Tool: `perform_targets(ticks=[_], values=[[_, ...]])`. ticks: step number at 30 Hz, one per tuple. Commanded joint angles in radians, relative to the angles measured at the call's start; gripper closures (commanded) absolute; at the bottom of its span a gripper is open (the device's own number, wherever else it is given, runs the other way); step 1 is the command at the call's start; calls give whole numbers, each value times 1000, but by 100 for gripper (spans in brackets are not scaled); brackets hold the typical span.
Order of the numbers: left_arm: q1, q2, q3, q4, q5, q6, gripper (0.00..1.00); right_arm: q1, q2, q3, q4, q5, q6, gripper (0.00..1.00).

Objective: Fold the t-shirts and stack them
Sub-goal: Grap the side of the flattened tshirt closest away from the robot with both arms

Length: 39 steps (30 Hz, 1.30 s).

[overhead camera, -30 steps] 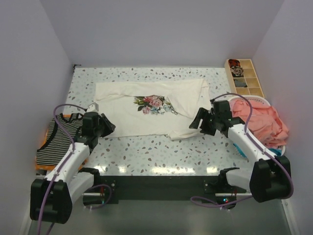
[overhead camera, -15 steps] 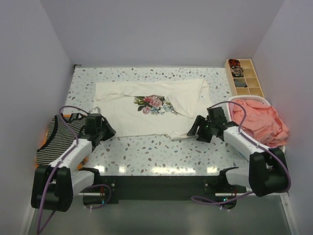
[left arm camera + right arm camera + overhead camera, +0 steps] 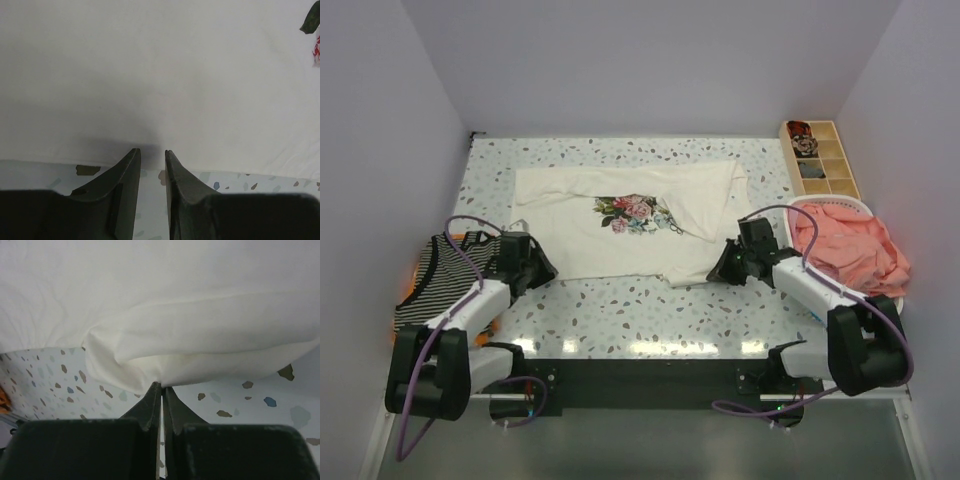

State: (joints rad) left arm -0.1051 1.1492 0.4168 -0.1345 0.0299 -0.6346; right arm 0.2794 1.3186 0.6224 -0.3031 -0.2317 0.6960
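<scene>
A cream t-shirt [image 3: 582,238] with a pink-rose print lies spread flat across the table's middle. My left gripper [image 3: 542,270] is low at the shirt's near-left hem. In the left wrist view its jaws [image 3: 152,151] stand a narrow gap apart, tips just at the cloth edge [image 3: 160,75], with bare table between them. My right gripper [image 3: 723,270] is at the near-right corner of the shirt. Its jaws [image 3: 161,385] are shut, pinching a puckered fold of the cream hem [image 3: 160,355].
A black-and-white striped tank top [image 3: 435,290] lies folded on an orange t-shirt at the left edge. A coral-pink shirt [image 3: 850,250] is heaped in a white basket [image 3: 840,203] at the right. A compartmented wooden tray [image 3: 820,160] stands at the back right.
The right gripper dropped to the shirt's near-right corner and closed on the hem. The left gripper settled slightly lower at the near-left hem, its gap unchanged.
</scene>
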Motion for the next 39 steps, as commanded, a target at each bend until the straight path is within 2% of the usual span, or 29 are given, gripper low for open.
perform_targets(ticks=[1, 9, 15, 18, 19, 22, 26, 29, 32, 36, 39], values=[[-2, 26, 23, 50, 11, 27, 69, 9, -87, 52, -27, -18, -1, 100], [-2, 90, 30, 73, 56, 41, 69, 9, -26, 164, -24, -135, 33, 100], [-4, 135, 31, 87, 82, 50, 69, 10, 123, 255, 30, -152, 43, 99], [-2, 156, 36, 92, 94, 55, 69, 10, 211, 310, 44, -144, 5, 62], [-2, 161, 34, 92, 99, 56, 69, 9, 226, 322, 44, -138, -27, 56], [-2, 176, 33, 95, 97, 61, 69, 14, 209, 342, 47, -75, -107, 43], [-2, 196, 37, 101, 97, 62, 69, 12, 94, 352, -34, 29, -187, 33], [-2, 211, 43, 108, 105, 61, 69, 12, 19, 347, -138, 98, -214, 30], [-2, 225, 54, 115, 110, 64, 69, 14, -21, 306, -197, 97, -202, 32], [-2, 227, 63, 105, 104, 73, 70, 11, -52, 202, -173, 111, -150, 32], [-2, 219, 66, 93, 100, 78, 70, 12, -33, 183, -156, 112, -125, 35]])
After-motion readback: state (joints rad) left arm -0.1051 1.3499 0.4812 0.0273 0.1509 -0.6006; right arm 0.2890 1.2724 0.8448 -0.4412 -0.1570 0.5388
